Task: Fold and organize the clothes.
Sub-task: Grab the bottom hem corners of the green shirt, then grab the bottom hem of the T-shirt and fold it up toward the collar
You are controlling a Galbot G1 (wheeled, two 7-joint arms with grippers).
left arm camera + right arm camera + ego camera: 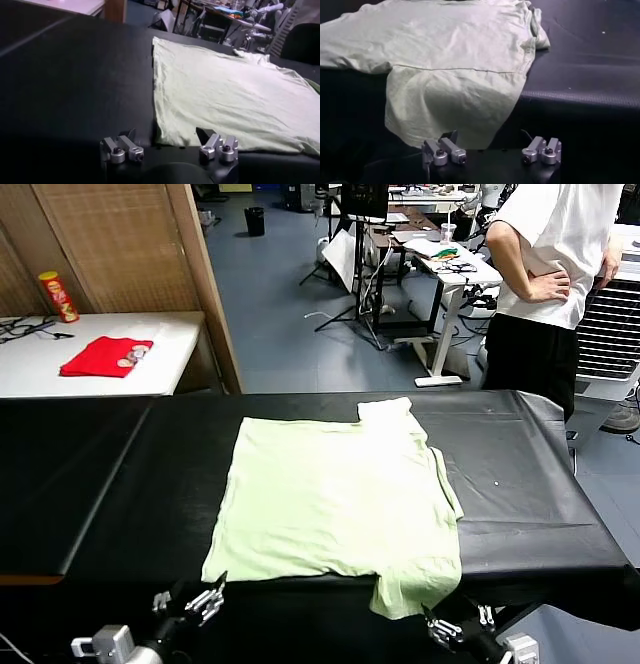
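Green T-shirt [335, 499] flat on black table [520, 484]; both tools [190, 604] [455, 624] wide open, empty-handed

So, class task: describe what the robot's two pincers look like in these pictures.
Each pincer, left pincer and right pincer, has two silver metal fingers built from blocky clamp pieces with dark screw heads, tipped with small black pointed pads. They sit on black wrist housings. A light grey box shows beside each arm in the head view.
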